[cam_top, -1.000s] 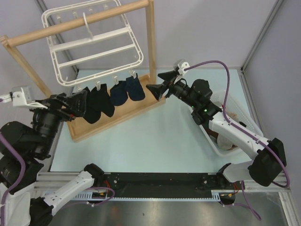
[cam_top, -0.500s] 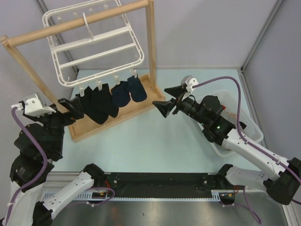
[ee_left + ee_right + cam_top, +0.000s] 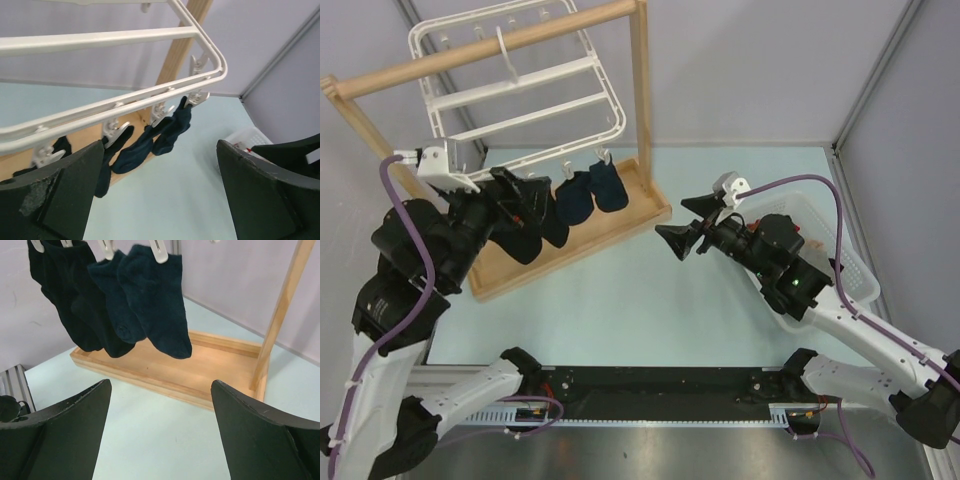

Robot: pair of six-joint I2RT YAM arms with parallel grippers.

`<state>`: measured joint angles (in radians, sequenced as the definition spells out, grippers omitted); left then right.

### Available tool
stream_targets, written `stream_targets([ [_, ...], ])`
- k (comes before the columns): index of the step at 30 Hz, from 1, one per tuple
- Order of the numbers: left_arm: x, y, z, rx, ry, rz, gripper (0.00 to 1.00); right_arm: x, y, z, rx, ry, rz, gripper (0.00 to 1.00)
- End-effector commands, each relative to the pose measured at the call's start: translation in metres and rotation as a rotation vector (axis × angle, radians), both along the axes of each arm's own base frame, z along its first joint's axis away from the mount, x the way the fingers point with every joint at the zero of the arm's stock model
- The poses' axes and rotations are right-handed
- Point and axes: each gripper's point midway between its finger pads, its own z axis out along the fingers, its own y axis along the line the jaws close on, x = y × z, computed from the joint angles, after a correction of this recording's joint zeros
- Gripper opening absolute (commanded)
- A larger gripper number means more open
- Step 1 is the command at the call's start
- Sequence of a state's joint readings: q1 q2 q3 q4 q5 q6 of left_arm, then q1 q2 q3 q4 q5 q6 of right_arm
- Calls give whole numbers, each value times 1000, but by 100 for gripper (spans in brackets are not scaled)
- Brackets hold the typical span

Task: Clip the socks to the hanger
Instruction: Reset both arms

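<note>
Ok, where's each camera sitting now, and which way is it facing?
Top: above and behind left arm and right arm, both in view, looking down on the table; hanger and socks ahead.
Left wrist: on the left arm, looking past the open left jaws at the hanger and socks.
Right wrist: on the right arm, looking between the open right jaws at the socks and stand.
Shared: all three show the clipped socks.

the black socks (image 3: 65, 305) and the dark navy socks (image 3: 155, 305) are plain, each one solid colour; the hanger (image 3: 100, 39) is white all over (clips included); the stand (image 3: 200, 365) is pale natural wood; the table (image 3: 650, 300) is pale mint; the basket (image 3: 850, 265) is white; the cable (image 3: 790, 182) is purple; the left gripper (image 3: 160, 195) and right gripper (image 3: 160, 430) are matte black
</note>
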<state>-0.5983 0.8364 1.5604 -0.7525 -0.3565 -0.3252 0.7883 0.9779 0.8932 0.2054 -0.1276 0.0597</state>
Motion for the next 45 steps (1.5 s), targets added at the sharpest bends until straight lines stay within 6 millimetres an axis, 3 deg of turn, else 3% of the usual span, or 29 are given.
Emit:
stream_targets([
  [1,-7,-21,8,-69,35,-105,100,0,-5,1,7,-10,-22,86],
  [7,-1,-33,-1,-72,74,-133,100,1,-10,0,-3,-10,-45,86],
  [11,2,-23,1,-68,46,-82,100,2,-17,-1,-4,5,-79,86],
  [16,5,-25,-6,-49,68,-82,100,2,-33,-3,3,42,-151,87],
  [25,2,22,-7,38,46,117,100,4,-58,-6,2,81,-244,88],
  [30,7,26,-22,110,75,142,100,3,-56,-9,0,97,-234,88],
  [33,1,27,-17,83,48,128,100,2,-57,-8,2,98,-233,88],
  [37,-6,20,-6,40,13,72,100,4,-54,-3,7,67,-217,88],
  [41,-10,-5,-1,7,24,-58,100,9,-43,12,50,14,-158,88],
  [45,-10,-50,1,-39,46,-257,100,18,-33,16,54,-1,-135,88],
])
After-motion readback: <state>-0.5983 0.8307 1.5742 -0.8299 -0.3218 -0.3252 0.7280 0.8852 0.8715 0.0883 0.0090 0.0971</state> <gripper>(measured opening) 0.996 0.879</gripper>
